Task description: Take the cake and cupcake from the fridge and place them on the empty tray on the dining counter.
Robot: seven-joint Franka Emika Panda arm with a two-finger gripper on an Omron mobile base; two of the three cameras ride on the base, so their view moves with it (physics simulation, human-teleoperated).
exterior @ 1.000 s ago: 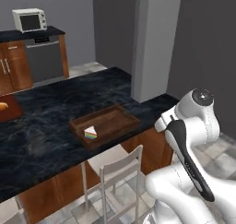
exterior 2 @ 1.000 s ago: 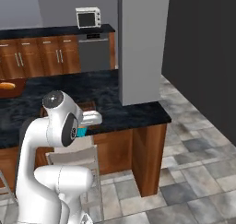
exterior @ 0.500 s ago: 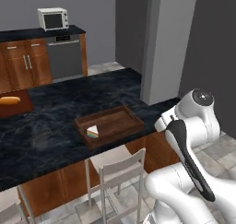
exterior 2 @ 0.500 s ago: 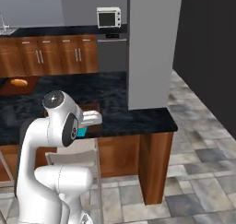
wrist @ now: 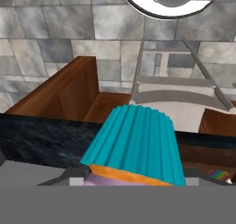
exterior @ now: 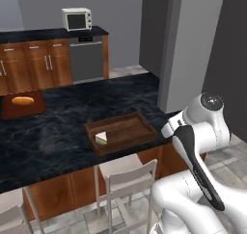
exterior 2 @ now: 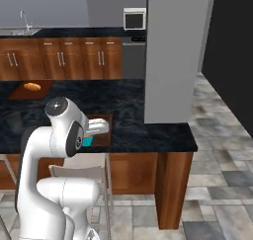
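My gripper [exterior 2: 92, 135] is shut on the cupcake [exterior 2: 87, 141], whose teal wrapper and pink frosting [wrist: 132, 147] stand close before the hand camera. The hand hangs at the near edge of the dining counter [exterior: 58, 132], just beside the wooden tray [exterior: 126, 127]. The cake [exterior: 101, 138], a white-frosted wedge with rainbow layers, lies in the tray's left part; a sliver of its stripes [wrist: 218, 173] shows low in the hand view. I cannot tell whether the tall grey block [exterior: 193, 45] at the counter's right end is the fridge.
A flat board with a bread loaf [exterior: 21, 102] lies at the counter's far left. A pale chair [exterior: 126, 180] stands under the near edge below the tray. Wall cabinets with a microwave [exterior: 76, 19] line the back. Tiled floor [exterior 2: 217, 184] opens to the right.
The whole scene has slid across both base views, so the base has moved. The arm keeps its pose with the cupcake in its grip, and the cake stays in the tray.
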